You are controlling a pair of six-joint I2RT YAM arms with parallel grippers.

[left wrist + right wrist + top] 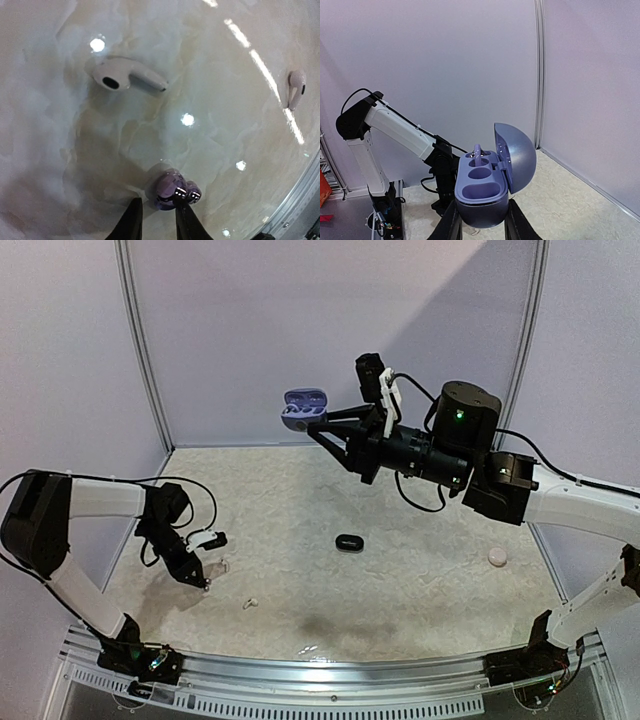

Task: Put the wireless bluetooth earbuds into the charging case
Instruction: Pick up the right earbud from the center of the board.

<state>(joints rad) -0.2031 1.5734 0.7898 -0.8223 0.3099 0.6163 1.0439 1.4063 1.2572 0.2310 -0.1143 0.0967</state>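
Note:
My right gripper (312, 422) (482, 209) is raised high over the table's far side, shut on the body of a blue-purple charging case (304, 405) (481, 192). The case's lid stands open. One purple earbud (478, 153) sits in its far socket and the near sockets are empty. Low over the table at the left, my left gripper (205, 580) (157, 197) has its jaws narrowly apart. A shiny purple earbud (169, 186) lies on the table at its tips. The right fingertip (180, 202) touches it; a gap shows on the left side.
Two white stemmed earbuds lie on the table, one (127, 76) ahead of my left gripper and one (296, 88) to its right near the metal front rail (330, 665). A small black case (348, 542) sits mid-table. A pale round thing (497, 556) lies at the right.

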